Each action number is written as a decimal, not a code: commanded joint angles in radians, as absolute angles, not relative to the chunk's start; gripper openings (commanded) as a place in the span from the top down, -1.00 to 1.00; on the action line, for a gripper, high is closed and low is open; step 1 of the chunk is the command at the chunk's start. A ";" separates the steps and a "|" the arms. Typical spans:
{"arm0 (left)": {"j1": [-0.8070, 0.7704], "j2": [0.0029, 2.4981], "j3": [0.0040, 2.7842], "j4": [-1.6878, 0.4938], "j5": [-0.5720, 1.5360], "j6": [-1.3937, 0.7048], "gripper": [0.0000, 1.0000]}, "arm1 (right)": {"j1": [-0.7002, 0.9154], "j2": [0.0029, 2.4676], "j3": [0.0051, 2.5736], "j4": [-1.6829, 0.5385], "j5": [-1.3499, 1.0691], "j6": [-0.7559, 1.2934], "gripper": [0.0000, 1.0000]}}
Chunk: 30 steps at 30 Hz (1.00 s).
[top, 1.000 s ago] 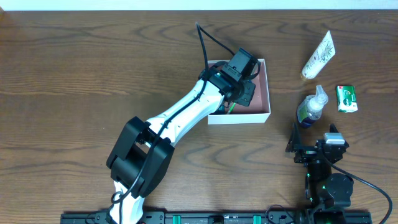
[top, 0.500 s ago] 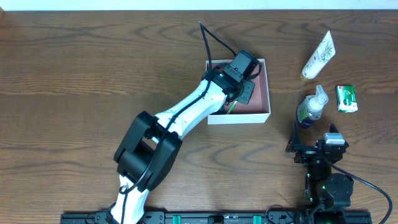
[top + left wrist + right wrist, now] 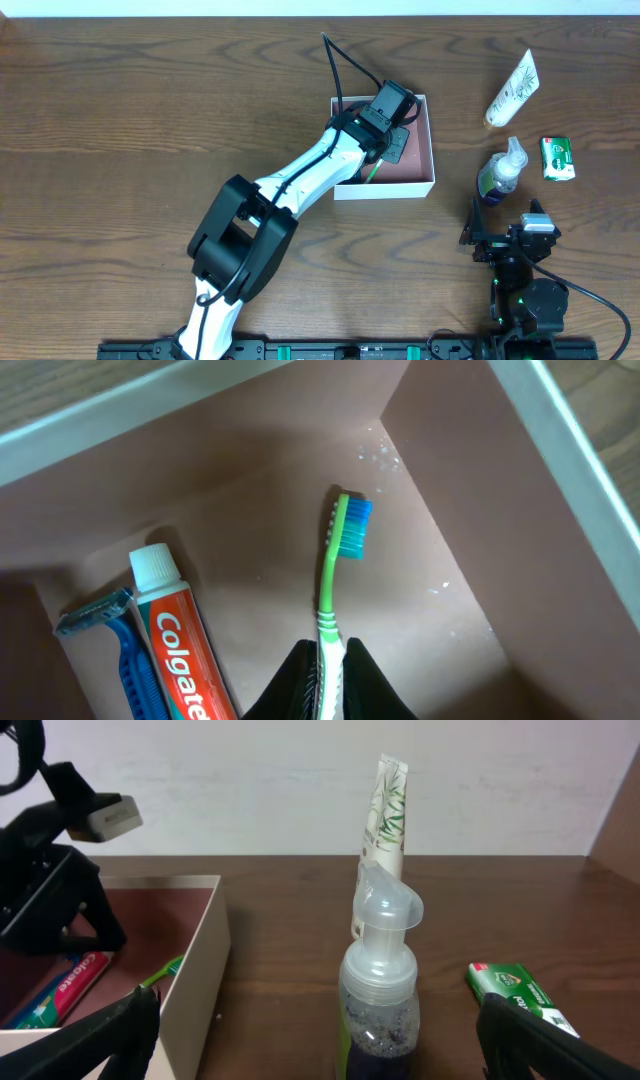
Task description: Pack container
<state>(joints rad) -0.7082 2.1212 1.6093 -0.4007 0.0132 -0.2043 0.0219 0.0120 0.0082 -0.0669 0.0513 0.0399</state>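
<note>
Wood table, square container, left claw pinching toothbrush; bristles toward corner

Left arm stretched diagonally forward and right, left hand angled downward, fingers pinched tight, right arm folded near its base, right hand spread wide

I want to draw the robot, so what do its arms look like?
The left arm has a long white tube between chunky black joints, a black gripper, and a black cable looping above it. The right arm is black, with tiny green lights.
</note>
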 commanded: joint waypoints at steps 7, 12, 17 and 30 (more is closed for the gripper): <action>-0.704 2.190 1.606 -0.406 -0.012 -0.187 0.77 | 0.025 0.007 0.006 -0.070 0.048 0.025 -0.98; -0.704 2.198 1.605 -0.406 -0.012 -0.187 0.76 | 0.025 0.007 0.006 -0.070 0.048 0.025 -0.98; -0.704 2.204 1.605 -0.409 -0.012 -0.188 0.77 | 0.025 0.007 0.006 -0.070 0.048 0.025 -0.98; -0.704 2.211 1.605 -0.410 -0.012 -0.188 0.77 | 0.025 0.007 0.005 -0.070 0.048 0.025 -0.98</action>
